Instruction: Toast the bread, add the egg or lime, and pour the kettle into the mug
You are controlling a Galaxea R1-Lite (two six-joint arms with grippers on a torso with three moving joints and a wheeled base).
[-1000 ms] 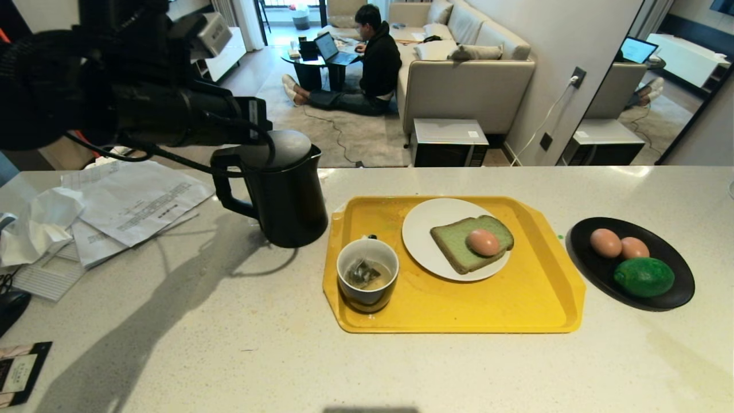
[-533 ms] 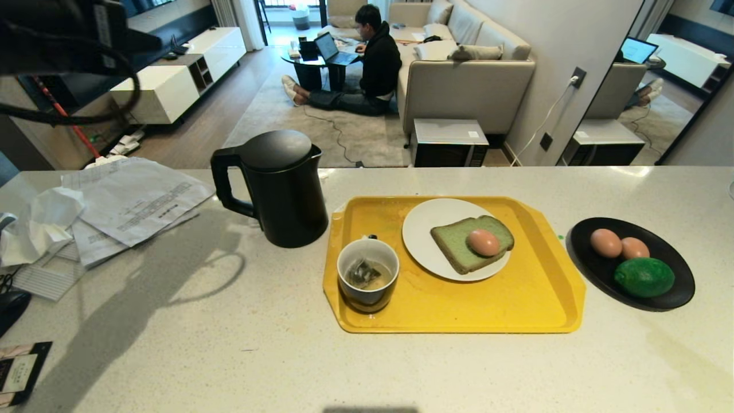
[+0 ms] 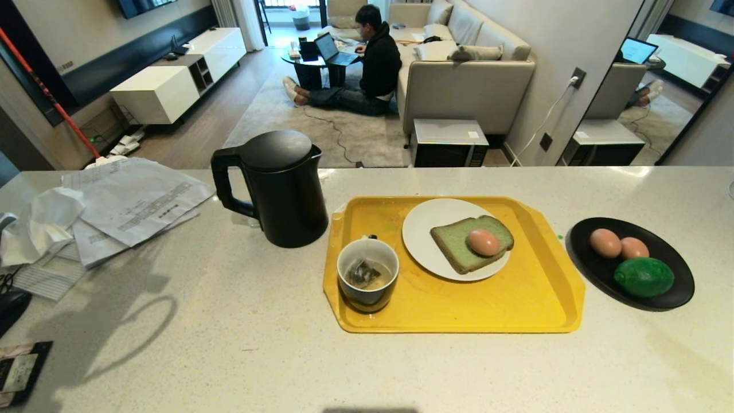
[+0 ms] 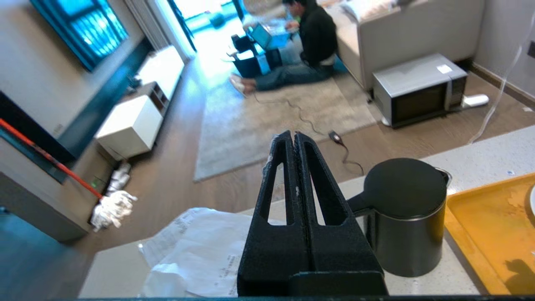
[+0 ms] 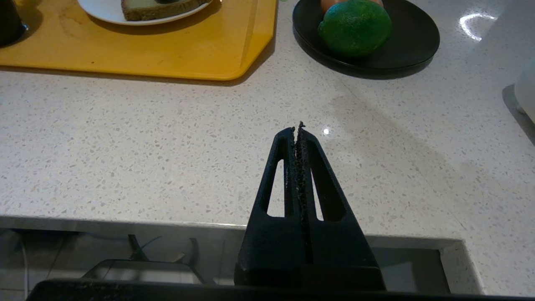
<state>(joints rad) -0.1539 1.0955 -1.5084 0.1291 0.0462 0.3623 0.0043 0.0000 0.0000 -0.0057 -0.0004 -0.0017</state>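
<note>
The black kettle [image 3: 281, 186] stands on the counter left of the yellow tray [image 3: 533, 304]. On the tray a dark mug [image 3: 367, 281] holds liquid and a tea bag. Beside it the pale green bread [image 3: 459, 244] lies on a white plate [image 3: 421, 232] with an egg [image 3: 483, 242] on top. Two more eggs [image 3: 606, 242] and the lime [image 3: 644, 277] sit in a black dish [image 3: 676, 295] to the right. My left gripper [image 4: 294, 136] is shut and empty, raised above and to the left of the kettle [image 4: 403, 213], outside the head view. My right gripper [image 5: 297, 127] is shut and empty, low over the counter's near edge.
Crumpled papers [image 3: 123, 201] and tissue lie on the counter's left part. A small dark packet [image 3: 20, 373] lies at the near left corner. Beyond the counter a person [image 3: 375, 60] sits on the floor by a sofa, and a microwave [image 3: 449, 142] stands there.
My left arm, which hung over the kettle's handle a second ago, has risen and pulled away to the left, out of the head view. Its shadow slid toward the counter's near left.
</note>
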